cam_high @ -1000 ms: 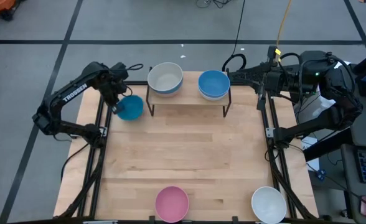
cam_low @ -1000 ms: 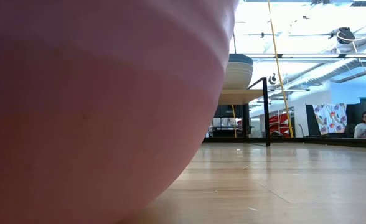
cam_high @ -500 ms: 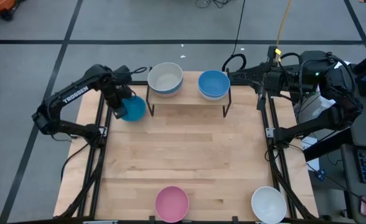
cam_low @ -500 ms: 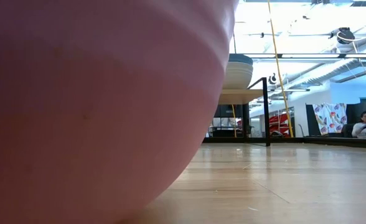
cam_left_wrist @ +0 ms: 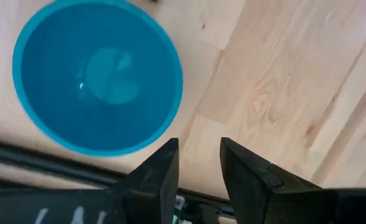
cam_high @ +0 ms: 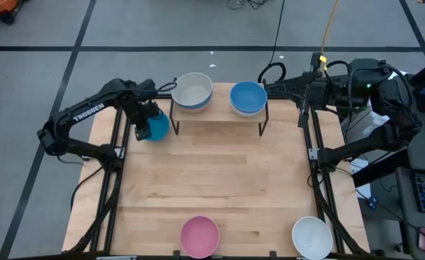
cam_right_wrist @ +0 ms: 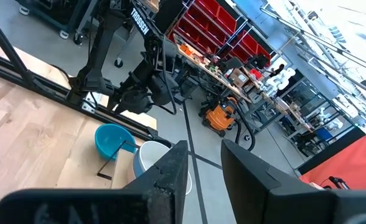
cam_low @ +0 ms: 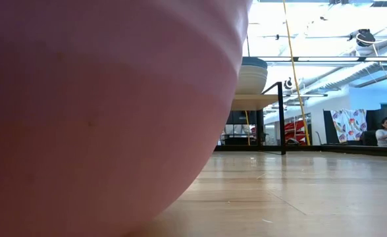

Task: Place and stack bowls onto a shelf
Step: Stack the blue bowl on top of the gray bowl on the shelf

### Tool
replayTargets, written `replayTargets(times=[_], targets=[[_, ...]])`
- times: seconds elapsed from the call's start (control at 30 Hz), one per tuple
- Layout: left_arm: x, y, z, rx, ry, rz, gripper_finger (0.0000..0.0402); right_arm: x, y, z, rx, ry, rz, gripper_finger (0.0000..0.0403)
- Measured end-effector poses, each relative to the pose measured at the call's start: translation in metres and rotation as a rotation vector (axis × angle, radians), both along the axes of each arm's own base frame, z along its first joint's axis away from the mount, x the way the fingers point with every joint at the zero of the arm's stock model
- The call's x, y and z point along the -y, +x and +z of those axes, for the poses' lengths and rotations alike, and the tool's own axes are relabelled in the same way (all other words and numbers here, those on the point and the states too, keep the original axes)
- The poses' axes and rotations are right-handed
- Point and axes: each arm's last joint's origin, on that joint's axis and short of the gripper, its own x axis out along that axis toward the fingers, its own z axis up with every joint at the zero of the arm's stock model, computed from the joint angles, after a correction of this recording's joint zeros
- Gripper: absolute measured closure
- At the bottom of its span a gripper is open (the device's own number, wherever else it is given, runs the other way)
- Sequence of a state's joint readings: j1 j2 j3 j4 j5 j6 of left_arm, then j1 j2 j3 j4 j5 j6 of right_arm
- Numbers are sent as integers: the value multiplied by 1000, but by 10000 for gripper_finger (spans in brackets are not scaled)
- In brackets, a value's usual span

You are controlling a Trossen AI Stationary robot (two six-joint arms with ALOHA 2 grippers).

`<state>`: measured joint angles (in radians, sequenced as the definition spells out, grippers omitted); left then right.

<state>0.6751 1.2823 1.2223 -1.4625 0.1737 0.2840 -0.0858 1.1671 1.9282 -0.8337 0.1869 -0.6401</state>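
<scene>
A teal bowl [cam_left_wrist: 99, 74] sits upright on the tabletop just left of the shelf [cam_high: 218, 114]. My left gripper [cam_left_wrist: 197, 149] points down beside the bowl's rim, open, with only bare wood between its fingers; the high view shows it partly over the bowl [cam_high: 159, 128]. On the shelf stand a grey-white bowl [cam_high: 192, 91] stacked on another, and a blue bowl [cam_high: 248, 97] on a white one. My right gripper [cam_right_wrist: 198, 155] waits raised at the shelf's right end [cam_high: 279, 88], open and holding nothing.
A pink bowl [cam_high: 199, 236] and a white bowl [cam_high: 312, 237] stand at the table's near edge. The pink bowl [cam_low: 101, 99] fills most of the low view. Bare wood lies between the shelf and these bowls. A person [cam_low: 386, 130] sits in the room behind.
My left gripper has swung a little toward the table's right, closer to the shelf's left legs, and has rolled about its wrist. It now covers more of the teal bowl in the high view. The right arm has kept still.
</scene>
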Motion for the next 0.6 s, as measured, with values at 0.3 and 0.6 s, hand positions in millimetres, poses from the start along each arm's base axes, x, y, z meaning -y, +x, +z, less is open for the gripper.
replayTargets(times=[0.3,0.6], targets=[[17,4,-41,-65,-37,-252,279,0,0,1,10,0,0,314],[15,8,-76,-128,120,-268,279,0,1,9,91,-7,0,314]])
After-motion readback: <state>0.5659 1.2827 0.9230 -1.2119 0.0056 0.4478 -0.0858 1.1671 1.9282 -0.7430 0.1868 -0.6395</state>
